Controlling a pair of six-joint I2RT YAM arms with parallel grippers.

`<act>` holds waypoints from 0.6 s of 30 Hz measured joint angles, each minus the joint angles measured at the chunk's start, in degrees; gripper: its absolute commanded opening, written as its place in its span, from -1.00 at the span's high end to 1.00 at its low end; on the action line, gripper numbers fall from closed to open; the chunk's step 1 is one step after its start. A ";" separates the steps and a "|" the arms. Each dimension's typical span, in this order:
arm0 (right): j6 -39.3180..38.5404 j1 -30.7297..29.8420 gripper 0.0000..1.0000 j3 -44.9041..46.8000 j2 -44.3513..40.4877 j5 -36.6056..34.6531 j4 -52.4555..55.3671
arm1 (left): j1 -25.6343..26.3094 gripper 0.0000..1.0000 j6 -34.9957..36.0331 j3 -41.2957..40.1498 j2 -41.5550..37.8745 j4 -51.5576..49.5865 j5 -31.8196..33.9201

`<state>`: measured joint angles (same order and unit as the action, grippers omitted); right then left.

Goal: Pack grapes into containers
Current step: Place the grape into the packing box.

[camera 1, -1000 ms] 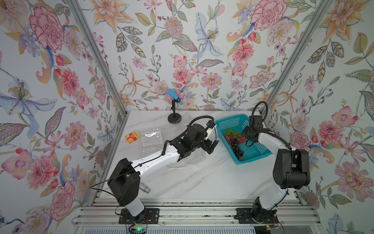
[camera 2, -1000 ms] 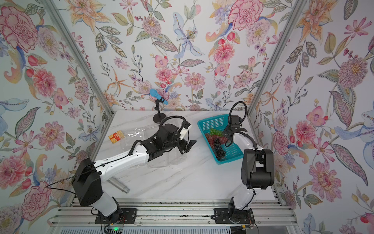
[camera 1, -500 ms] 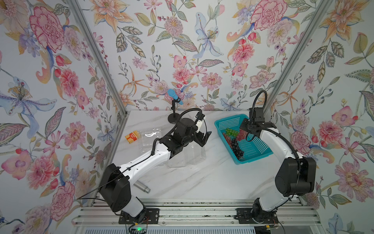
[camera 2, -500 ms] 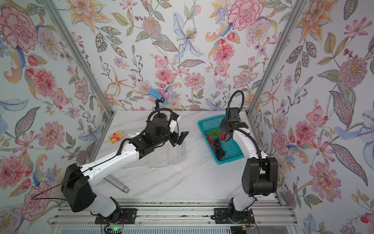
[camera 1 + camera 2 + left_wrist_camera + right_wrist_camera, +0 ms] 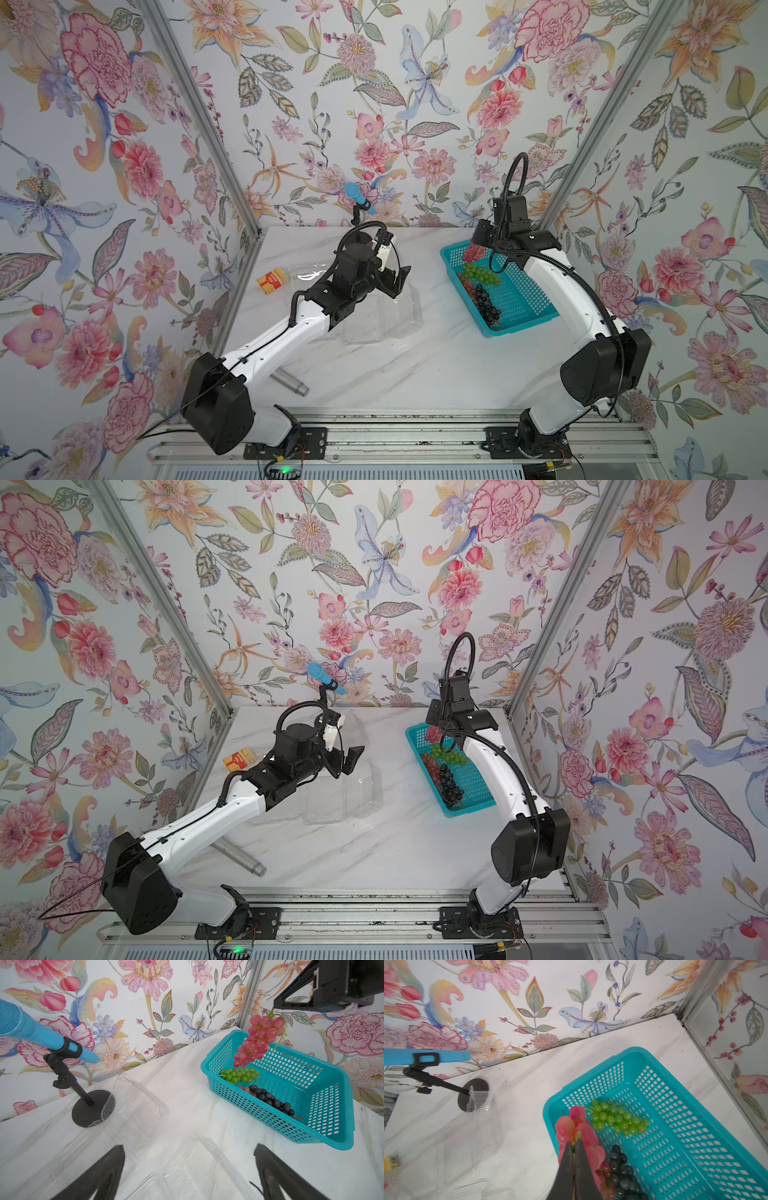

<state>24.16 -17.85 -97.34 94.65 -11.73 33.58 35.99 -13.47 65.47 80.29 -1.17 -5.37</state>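
Note:
A red-pink bunch of grapes [image 5: 257, 1041] hangs by its stem from my shut right gripper [image 5: 574, 1142] above the far end of the teal basket [image 5: 519, 326]. In both top views this gripper [image 5: 476, 240] sits over the basket's back corner. Green grapes [image 5: 482, 274], dark grapes [image 5: 486, 303] and a few more red berries [image 5: 465, 284] lie in the basket. Clear clamshell containers [image 5: 374, 316] lie open mid-table. My left gripper [image 5: 188, 1147] is open and empty high above them, also seen from above [image 5: 345, 762].
A blue microphone [image 5: 359, 199] on a black stand is at the back centre. A small orange box [image 5: 272, 280] lies left of the containers. A metal cylinder [image 5: 291, 382] lies near the front left. Walls close in the back and both sides.
My right gripper has risen out of the basket with the red-pink bunch hanging from it. My left arm has drawn back from the basket's side to over the containers, jaws still open.

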 measured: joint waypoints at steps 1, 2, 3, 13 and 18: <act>0.00 -1.25 1.00 -1.57 0.37 -0.15 0.35 | -0.55 -1.00 -0.42 -0.66 -0.76 0.09 -0.04; 0.02 -2.25 1.00 -2.84 0.76 -0.20 0.70 | -0.98 -0.99 -0.72 -1.22 -1.38 0.22 -0.04; 0.02 -3.52 1.00 -4.28 1.29 -0.33 0.98 | -1.51 -1.00 -1.14 -2.01 -2.10 0.44 -0.04; 1.36 -15.30 1.00 -9.25 6.51 1.25 2.89 | -4.13 -0.99 -5.05 -11.45 -9.20 1.97 0.31; 2.82 -20.39 1.00 -9.38 8.55 2.58 3.10 | -4.24 -0.99 -6.10 -14.62 -12.28 2.34 1.57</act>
<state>26.98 -38.24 -106.72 103.20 -9.15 36.69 31.75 -19.57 50.85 68.01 1.17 -3.79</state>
